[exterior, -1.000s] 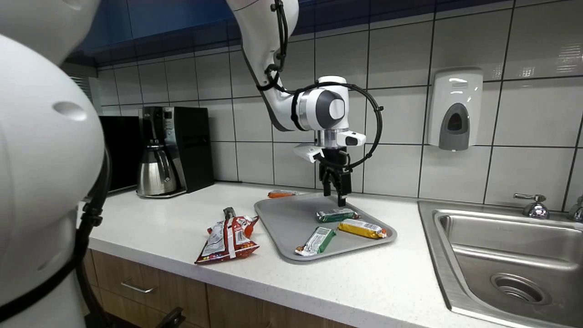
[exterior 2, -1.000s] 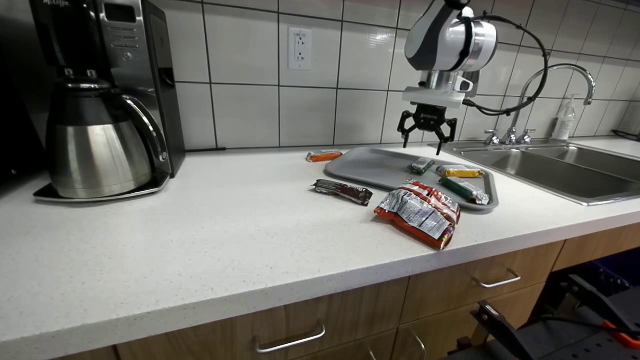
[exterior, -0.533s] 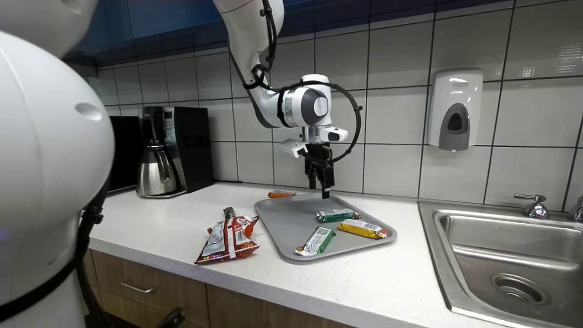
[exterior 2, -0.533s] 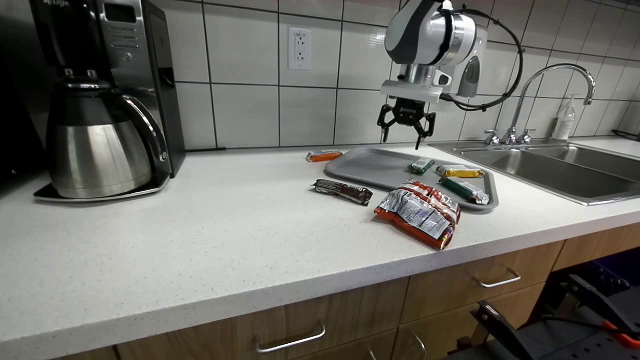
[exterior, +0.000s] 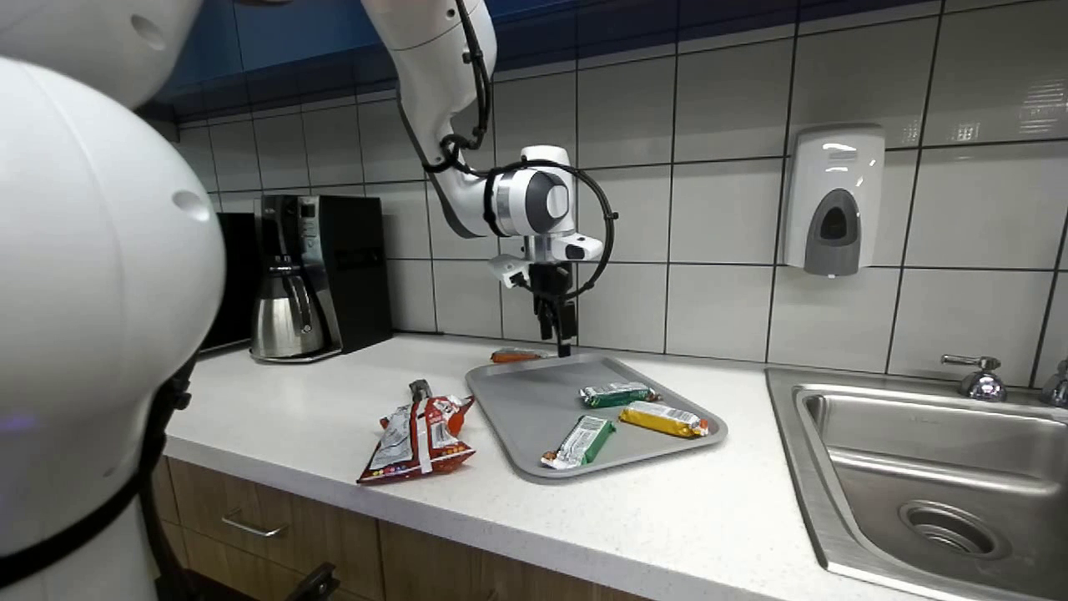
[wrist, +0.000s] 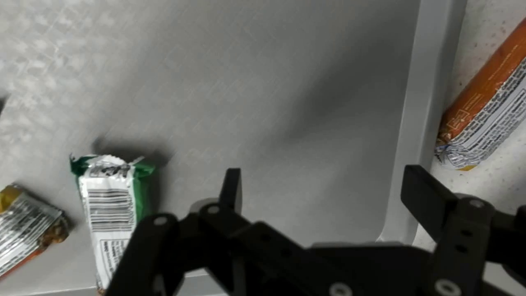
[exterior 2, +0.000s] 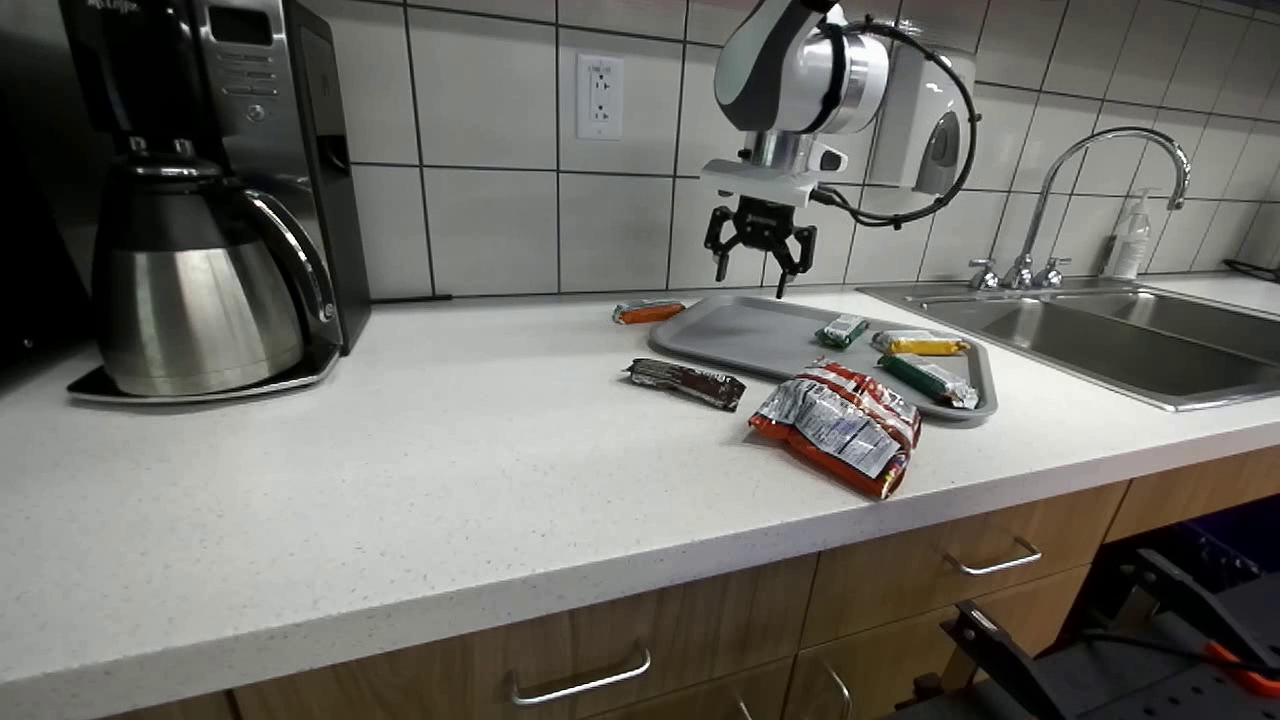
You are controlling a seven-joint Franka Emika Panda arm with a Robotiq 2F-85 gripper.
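While end effector [wrist: 322, 184] gapes | wrist view: orange bar [wrist: 489, 107] cropped | green bar [wrist: 110, 213] partly hidden

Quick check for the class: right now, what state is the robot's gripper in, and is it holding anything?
Gripper: open, jaws spread wide, holding nothing.

I see white speckled countertop [exterior 2: 420, 480]; directly on it: gray tray [exterior 2: 730, 332], orange-wrapped bar [exterior 2: 648, 313] just beside its rim, brown-wrapped bar [exterior 2: 685, 382], red snack bag [exterior 2: 840, 425], coffee maker [exterior 2: 250, 150].

Orange-and-silver wrapped bar [wrist: 489, 105], flat and aslant on the white counter [exterior 2: 450, 450], one end just beside the gray tray [wrist: 423, 102].
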